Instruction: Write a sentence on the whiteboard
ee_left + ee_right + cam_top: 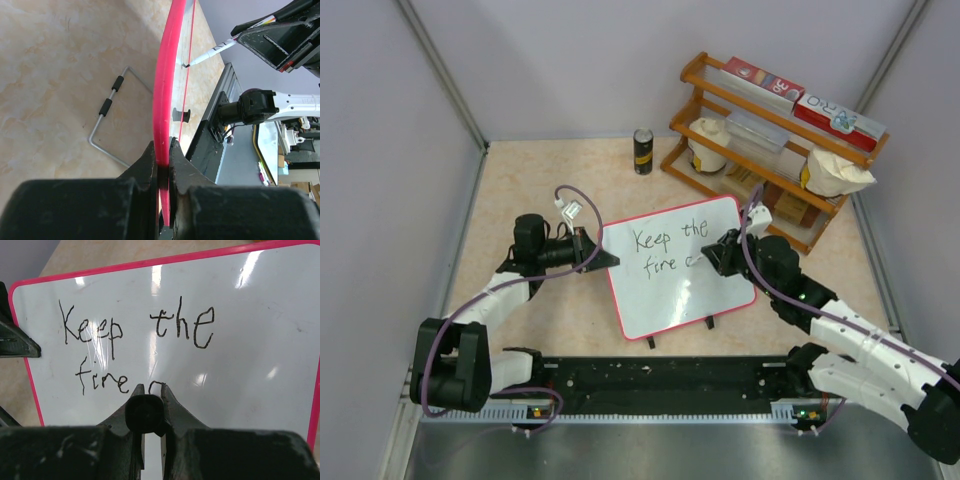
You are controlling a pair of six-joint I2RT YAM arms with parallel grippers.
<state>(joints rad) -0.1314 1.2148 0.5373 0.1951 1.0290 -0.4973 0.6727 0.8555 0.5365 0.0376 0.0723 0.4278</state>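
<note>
The whiteboard (670, 290), white with a pink rim, stands propped at a tilt in mid-table. The sentence (665, 250) reads "Keep the" over "fire", followed by the start of another letter (159, 385). My left gripper (607, 258) is shut on the board's left rim (162, 90), which runs edge-on between the jaws of this gripper (163, 150). My right gripper (150, 387) is shut on a black-ended marker (145, 414). The marker's white barrel (212, 50) slants down to the board, its tip at the new stroke.
A wooden rack (775, 150) with red-and-white boxes and white bags stands at the back right. A black can (643, 150) sits to the left of it. A wire stand (107, 117) shows behind the board. Enclosure walls close in on both sides.
</note>
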